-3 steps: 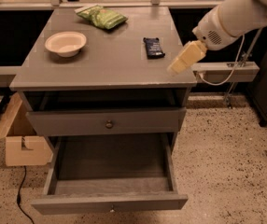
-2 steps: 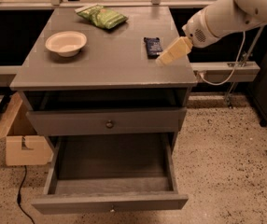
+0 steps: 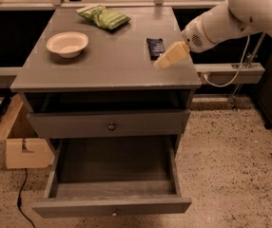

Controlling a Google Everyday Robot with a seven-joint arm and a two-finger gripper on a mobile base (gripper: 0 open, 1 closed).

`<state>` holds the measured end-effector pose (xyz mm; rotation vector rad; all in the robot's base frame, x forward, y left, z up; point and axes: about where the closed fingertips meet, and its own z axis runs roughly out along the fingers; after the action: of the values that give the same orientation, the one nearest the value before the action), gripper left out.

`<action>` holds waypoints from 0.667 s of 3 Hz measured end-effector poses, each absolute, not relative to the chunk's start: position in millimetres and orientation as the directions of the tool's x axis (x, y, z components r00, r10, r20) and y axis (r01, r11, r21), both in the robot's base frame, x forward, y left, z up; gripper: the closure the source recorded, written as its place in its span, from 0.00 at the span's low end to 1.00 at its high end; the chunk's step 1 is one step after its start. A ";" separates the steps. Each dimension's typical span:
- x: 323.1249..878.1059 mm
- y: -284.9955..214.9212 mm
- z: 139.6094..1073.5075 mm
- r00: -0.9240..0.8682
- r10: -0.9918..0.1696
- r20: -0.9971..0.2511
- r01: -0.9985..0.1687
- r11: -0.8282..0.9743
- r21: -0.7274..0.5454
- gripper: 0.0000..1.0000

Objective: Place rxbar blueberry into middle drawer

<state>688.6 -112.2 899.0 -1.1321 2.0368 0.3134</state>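
- Since a second ago, the gripper (image 3: 162,62) has slid left across the cabinet top (image 3: 112,70) and now sits just right of the rxbar blueberry (image 3: 155,47), near the bar's front end.
- Its cream tip points down and left toward the rxbar blueberry; whether they touch is unclear, and I cannot tell whether the gripper is open or closed.
- Behind it, the white arm (image 3: 226,18) rises up and to the right, away from the rxbar blueberry.
- That rxbar blueberry lies flat on the cabinet top, in its right half, unmoved since the earlier frames.
- Well left of the rxbar blueberry stands a pale bowl (image 3: 67,43).
- Farther back and left of the rxbar blueberry lies a green snack bag (image 3: 103,16).
- Below the rxbar blueberry, under the top, a closed drawer front carries a dark round knob (image 3: 111,126).
- Lower still, the middle drawer (image 3: 112,206) is pulled out, its grey floor showing.
- Far down and left of the rxbar blueberry, a cardboard box (image 3: 19,146) sits on the speckled floor.
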 end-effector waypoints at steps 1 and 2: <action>722.3 -95.8 885.8 -0.317 -0.547 -0.775 -0.779 0.616 -0.116 0.00; 759.9 -82.0 868.3 -0.347 -0.476 -0.808 -0.735 0.673 -0.081 0.00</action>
<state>759.9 -82.0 868.3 -0.9354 2.0124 0.3750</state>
